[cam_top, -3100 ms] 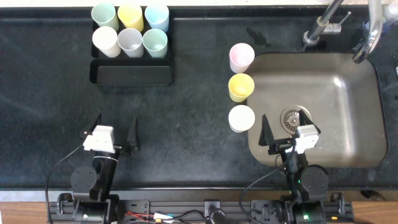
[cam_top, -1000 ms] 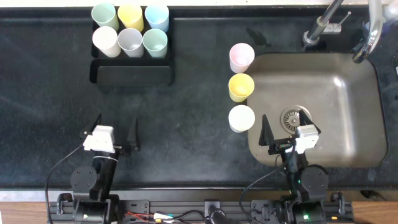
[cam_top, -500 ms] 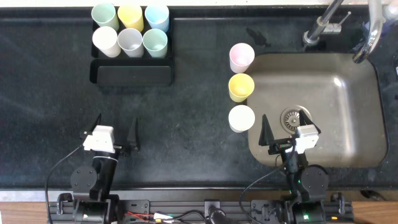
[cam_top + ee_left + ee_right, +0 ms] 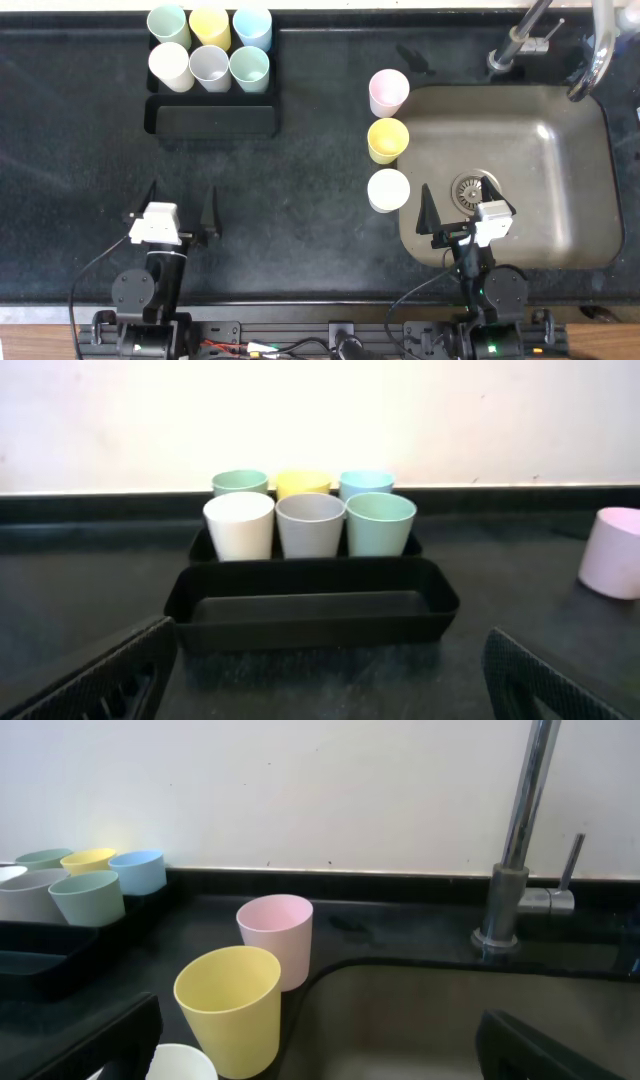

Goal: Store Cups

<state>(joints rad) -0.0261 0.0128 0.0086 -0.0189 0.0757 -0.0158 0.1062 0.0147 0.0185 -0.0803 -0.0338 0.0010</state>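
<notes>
Three loose cups stand in a line on the dark counter beside the sink: a pink cup (image 4: 388,92) (image 4: 276,940) farthest back, a yellow cup (image 4: 388,140) (image 4: 230,1010) in the middle, and a white cup (image 4: 388,190) (image 4: 180,1063) nearest. A black tray (image 4: 212,120) (image 4: 310,605) at the back left holds several cups in its rear section, among them a white one (image 4: 239,526); its front section is bare. My left gripper (image 4: 180,208) (image 4: 325,700) is open, low near the front, facing the tray. My right gripper (image 4: 457,205) (image 4: 320,1065) is open over the sink's front-left corner.
The steel sink (image 4: 520,180) (image 4: 420,1020) takes up the right side, with a drain (image 4: 468,190) and a faucet (image 4: 520,40) (image 4: 520,840) at the back. Dark counter (image 4: 300,200) stretches between the tray and the loose cups.
My left gripper has shifted slightly to the left. The right arm and all cups are as before.
</notes>
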